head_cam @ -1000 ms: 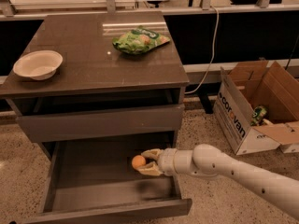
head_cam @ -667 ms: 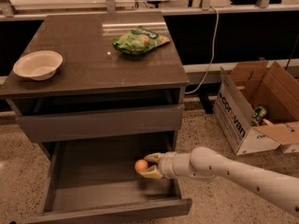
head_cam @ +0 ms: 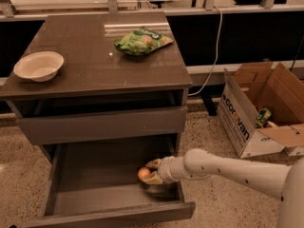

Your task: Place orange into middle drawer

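The orange [head_cam: 143, 173] is a small round fruit held between the two fingers of my gripper [head_cam: 151, 172]. The gripper reaches in from the right on a white arm [head_cam: 228, 167] and is shut on the orange, low over the floor of the middle drawer [head_cam: 90, 175]. This drawer is pulled wide open, wide and shallow, with a grey floor and low walls. The orange sits over the drawer's right part, about midway between its front and back. I cannot tell whether it touches the floor.
Above the open drawer is a shut grey drawer front [head_cam: 99, 125]. The cabinet top holds a white bowl [head_cam: 39, 65] at the left and a green snack bag [head_cam: 142, 41] at the back. An open cardboard box [head_cam: 259, 110] stands on the floor at the right.
My gripper with the orange has moved down, closer to the drawer floor. The drawer, bowl and bag have not moved.
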Controlling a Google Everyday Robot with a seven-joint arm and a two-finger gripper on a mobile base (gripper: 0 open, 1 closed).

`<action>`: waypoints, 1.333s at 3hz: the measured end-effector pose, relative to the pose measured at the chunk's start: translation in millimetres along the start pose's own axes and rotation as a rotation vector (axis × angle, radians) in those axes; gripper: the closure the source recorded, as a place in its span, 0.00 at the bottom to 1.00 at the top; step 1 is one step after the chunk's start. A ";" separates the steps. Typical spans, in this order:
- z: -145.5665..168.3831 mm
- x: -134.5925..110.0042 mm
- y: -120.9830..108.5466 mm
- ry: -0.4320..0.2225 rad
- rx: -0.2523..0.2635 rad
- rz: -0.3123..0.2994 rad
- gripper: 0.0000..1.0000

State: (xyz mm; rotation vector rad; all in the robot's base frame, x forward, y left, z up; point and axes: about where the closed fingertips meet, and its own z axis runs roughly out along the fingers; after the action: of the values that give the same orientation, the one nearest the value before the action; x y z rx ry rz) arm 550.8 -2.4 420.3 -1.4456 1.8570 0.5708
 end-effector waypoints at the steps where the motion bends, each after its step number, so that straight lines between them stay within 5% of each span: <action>1: 13.4 6.3 1.3 0.035 -0.024 -0.015 0.74; 4: 18.0 4.7 5.9 0.032 -0.034 -0.016 0.00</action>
State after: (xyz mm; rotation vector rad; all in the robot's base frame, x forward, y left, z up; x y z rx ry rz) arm 549.2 9.0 404.5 -1.4985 1.8668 0.5779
